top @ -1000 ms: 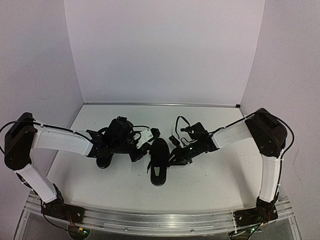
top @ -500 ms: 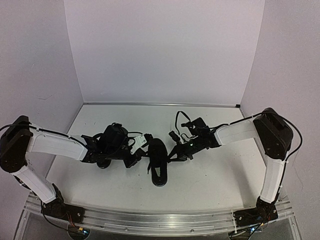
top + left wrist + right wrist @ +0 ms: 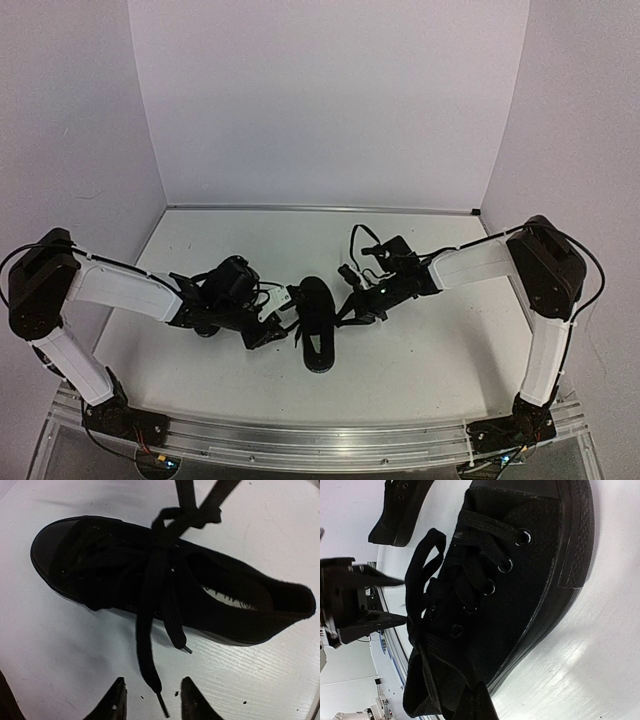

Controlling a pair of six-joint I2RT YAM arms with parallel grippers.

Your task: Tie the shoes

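One black shoe (image 3: pixel 318 338) lies mid-table, toe towards the back wall; it fills the left wrist view (image 3: pixel 235 615) and the right wrist view (image 3: pixel 535 555). My left gripper (image 3: pixel 275 318) is open at the shoe's left side. Its fingertips (image 3: pixel 119 690) straddle the free end of one lace (image 3: pixel 147 645), without touching it. My right gripper (image 3: pixel 350 305) is on the shoe's right side, shut on lace strands (image 3: pixel 182 495) that run taut from the knot; its own fingers barely show (image 3: pixel 480 705). The second shoe (image 3: pixel 402 510) is mostly hidden under my left arm in the top view.
White table (image 3: pixel 420 370) with walls at the back and on both sides. A metal rail (image 3: pixel 320 435) runs along the near edge. My open left gripper (image 3: pixel 360 605) shows at the left of the right wrist view.
My left arm has dropped lower and its gripper has slid right, up to the middle shoe. My right gripper shifted slightly a second ago and has held still since.
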